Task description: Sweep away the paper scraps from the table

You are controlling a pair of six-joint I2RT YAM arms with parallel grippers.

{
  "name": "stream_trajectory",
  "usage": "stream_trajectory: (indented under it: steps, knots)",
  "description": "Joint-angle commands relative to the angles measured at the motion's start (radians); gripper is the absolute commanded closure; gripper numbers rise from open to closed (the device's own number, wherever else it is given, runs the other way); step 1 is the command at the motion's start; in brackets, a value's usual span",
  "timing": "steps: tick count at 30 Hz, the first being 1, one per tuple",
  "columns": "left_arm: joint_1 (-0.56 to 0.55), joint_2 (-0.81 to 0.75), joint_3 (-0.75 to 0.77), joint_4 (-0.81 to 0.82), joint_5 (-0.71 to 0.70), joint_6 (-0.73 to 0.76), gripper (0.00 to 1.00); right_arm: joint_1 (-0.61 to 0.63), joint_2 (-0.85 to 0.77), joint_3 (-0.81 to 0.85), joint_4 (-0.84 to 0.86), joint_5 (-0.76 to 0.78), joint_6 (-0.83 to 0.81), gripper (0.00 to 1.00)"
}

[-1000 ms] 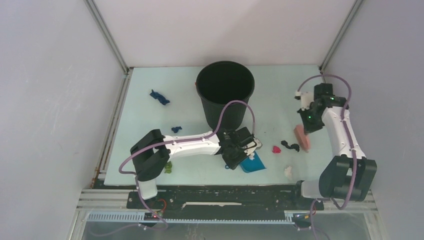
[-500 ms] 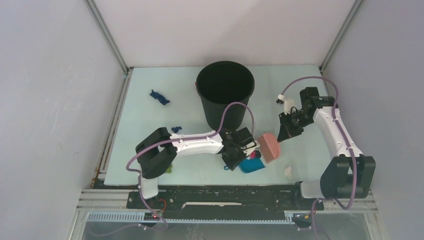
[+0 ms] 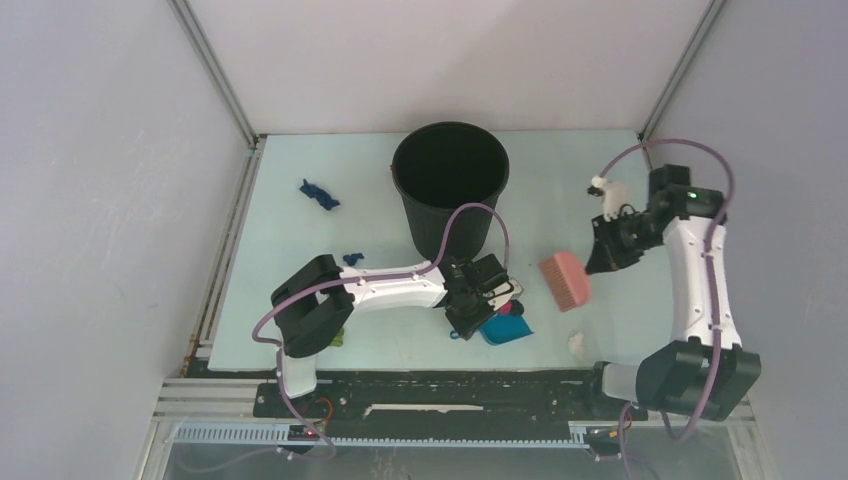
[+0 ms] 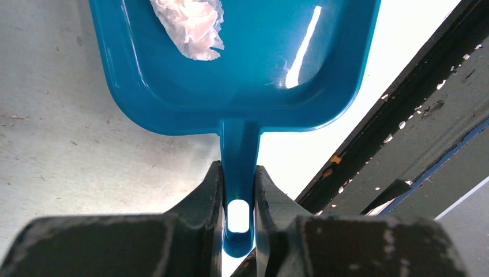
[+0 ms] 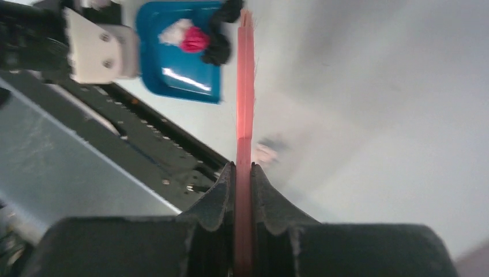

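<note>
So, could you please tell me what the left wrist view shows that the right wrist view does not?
Only the left wrist view: the left gripper shut on the handle of the blue dustpan. Only the right wrist view: the right gripper shut on the pink brush, seen edge-on, plus a magenta scrap and a black scrap at the pan's mouth. Both: the dustpan on the table with a white scrap inside.

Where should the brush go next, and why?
Probably the right hand should lower the pink brush beyond the white scrap and push it toward the blue dustpan: that scrap lies loose on the table, closest to the brush.
</note>
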Motion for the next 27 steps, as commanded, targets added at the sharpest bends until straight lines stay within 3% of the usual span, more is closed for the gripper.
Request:
stream_trajectory:
  steps: [1,11,21,27]
  knots:
    - [0.005,-0.044,0.021,-0.004,0.000,-0.005,1.00,-0.085,-0.065,0.060,-0.190,0.079,-0.275,1.00]
    - [0.006,-0.042,0.031,-0.030,-0.006,-0.001,1.00,-0.102,-0.060,-0.151,-0.206,0.209,-0.407,1.00]
    - [0.006,-0.052,0.029,-0.039,0.006,0.001,1.00,-0.109,-0.034,-0.183,0.164,0.341,-0.304,1.00]
    - [0.006,-0.030,0.028,-0.038,0.034,0.000,1.00,-0.105,-0.162,-0.139,0.204,0.390,-0.266,1.00]
